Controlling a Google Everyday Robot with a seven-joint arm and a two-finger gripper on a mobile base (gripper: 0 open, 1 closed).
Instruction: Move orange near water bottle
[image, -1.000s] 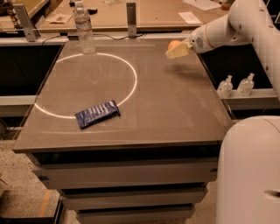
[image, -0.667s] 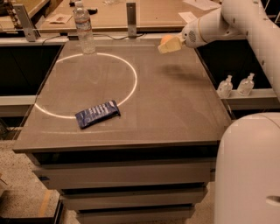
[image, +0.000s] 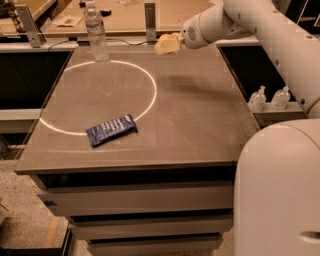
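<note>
Claw (image: 169, 43) up over the far edge of the tabletop (image: 200, 110), pinching the orange (image: 164, 47), well right of the bottle (image: 96, 32) at the far left corner. Likely risks from here: swinging too far left and clipping the tall, light bottle, toppling it; letting go too high and sending the round fruit rolling off the edge; slackening mid-carry and dropping short. Packet (image: 111, 130) near the front, well clear of the path

The gripper (image: 167, 44), pale cream-yellow on a white arm (image: 260, 25), hangs over the far edge of the grey-brown table (image: 200, 115), which bears 1 thin white ring (image: 155, 92). The water bottle (image: 96, 31) is clear with a pale label; the packet (image: 111, 130) is dark blue with white print.
</note>
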